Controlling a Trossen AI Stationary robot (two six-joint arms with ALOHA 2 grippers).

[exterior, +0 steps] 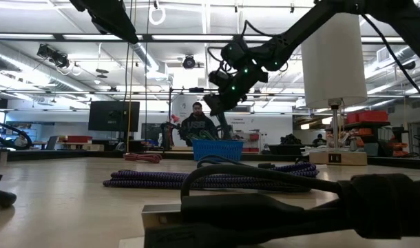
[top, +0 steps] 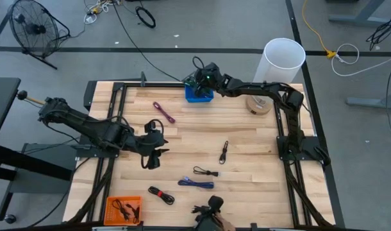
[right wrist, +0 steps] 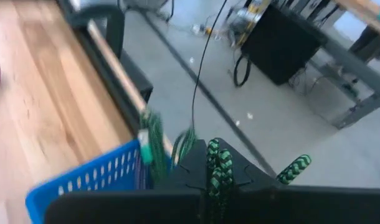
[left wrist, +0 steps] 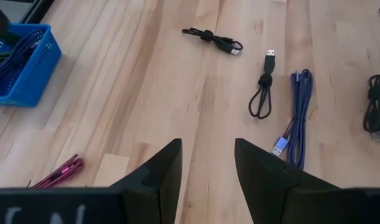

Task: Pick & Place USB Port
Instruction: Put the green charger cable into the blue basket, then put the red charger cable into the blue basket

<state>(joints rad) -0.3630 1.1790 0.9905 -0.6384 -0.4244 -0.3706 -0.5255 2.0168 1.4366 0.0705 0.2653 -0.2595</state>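
On the pale wooden plank bench (top: 247, 154), an orange plastic basket (top: 123, 208) holding dark cables sits far to the near-left of the blue plastic mesh basket (top: 199, 94). Well left of and nearer than the blue basket, the left tool (top: 153, 159) hangs over bare planks with its fingers (left wrist: 160, 177) spread apart and nothing between them. A magenta braided cable (top: 164, 112) lies just near-left of the blue basket. The right tool (top: 199, 76) hovers directly above the blue basket, clenched on a green-and-black braided USB cable (right wrist: 218, 167) whose loops dangle over the basket's rim. Nearer than the blue basket lie a looped black USB cable (top: 224, 152), a second black cable (top: 206, 171) and a folded purple braided cable (top: 196, 184). A white cylinder (top: 282, 59) stands right of the blue basket.
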